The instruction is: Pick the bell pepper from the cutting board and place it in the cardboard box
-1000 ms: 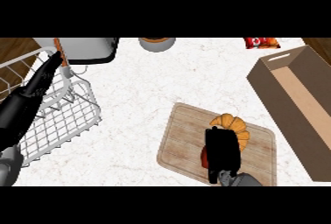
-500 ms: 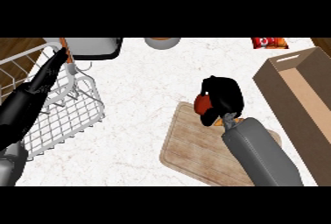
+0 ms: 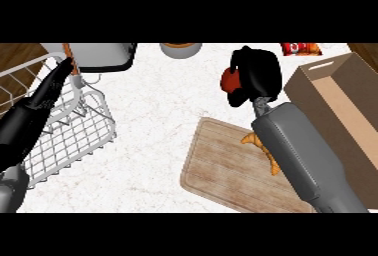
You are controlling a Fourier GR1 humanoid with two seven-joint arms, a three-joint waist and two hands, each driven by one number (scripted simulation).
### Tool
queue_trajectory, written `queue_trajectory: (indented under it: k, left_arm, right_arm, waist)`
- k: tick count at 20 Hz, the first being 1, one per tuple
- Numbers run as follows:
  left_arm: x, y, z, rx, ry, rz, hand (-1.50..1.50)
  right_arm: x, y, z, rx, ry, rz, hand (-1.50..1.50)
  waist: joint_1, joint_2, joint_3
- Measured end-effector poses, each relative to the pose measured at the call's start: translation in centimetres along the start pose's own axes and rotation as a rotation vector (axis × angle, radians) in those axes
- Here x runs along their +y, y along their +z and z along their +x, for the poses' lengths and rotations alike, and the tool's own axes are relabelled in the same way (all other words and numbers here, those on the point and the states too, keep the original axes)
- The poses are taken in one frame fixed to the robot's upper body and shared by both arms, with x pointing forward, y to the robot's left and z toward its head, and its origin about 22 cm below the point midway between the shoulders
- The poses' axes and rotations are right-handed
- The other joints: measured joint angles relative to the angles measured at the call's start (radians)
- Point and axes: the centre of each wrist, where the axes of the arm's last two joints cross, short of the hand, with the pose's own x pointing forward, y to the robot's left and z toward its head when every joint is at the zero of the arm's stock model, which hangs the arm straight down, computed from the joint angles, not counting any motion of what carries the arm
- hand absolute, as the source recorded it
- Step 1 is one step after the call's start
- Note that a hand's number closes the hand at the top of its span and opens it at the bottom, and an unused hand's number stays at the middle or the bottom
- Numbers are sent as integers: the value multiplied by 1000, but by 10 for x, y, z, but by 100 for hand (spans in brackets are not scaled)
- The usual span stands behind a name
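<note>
My right hand (image 3: 257, 72) hangs above the counter beyond the far edge of the wooden cutting board (image 3: 221, 167), left of the cardboard box (image 3: 341, 107). Its fingers are curled round a red bell pepper (image 3: 231, 80), of which only the left side shows. An orange croissant (image 3: 264, 148) lies on the board, partly hidden by my right forearm. The box stands open at the right edge, its inside bare as far as it shows. My left hand (image 3: 60, 75) rests stretched out over the wire rack at the left, fingers straight.
A white wire dish rack (image 3: 70, 140) fills the left side. A grey pot (image 3: 100, 55) stands at the back left, a small bowl (image 3: 181, 49) at the back middle, and a red snack bag (image 3: 300, 48) behind the box.
My right hand has risen off the board with the bell pepper and moved farther away. The croissant stays on the board. The left arm is still.
</note>
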Motion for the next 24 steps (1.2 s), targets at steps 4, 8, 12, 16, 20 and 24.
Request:
queue_trajectory:
  k: [4,8,12,16,20,24]
  left_arm:
    - [2,5,-1,3,-6,10,0]
    - [3,7,-2,3,-7,16,0]
    - [3,7,-2,5,-16,20,0]
    - [3,8,-1,7,-16,20,0]
    - [2,7,-1,1,-23,26,0]
    - [2,7,1,10,-17,29,0]
  right_arm:
    - [-26,-12,-9,145,-81,-140,150]
    - [-52,-25,-34,296,-124,-246,150]
    - [-71,-33,-64,405,-149,-308,150]
    - [-86,-37,-108,485,-144,-335,150]
    - [-85,-37,-147,539,-75,-272,150]
    - [-81,-34,-185,600,-57,-114,150]
  waist:
    - [-14,-3,1]
    - [-19,-2,1]
    - [-21,-2,3]
    - [-22,-2,2]
    - [-20,0,2]
    - [-22,1,-1]
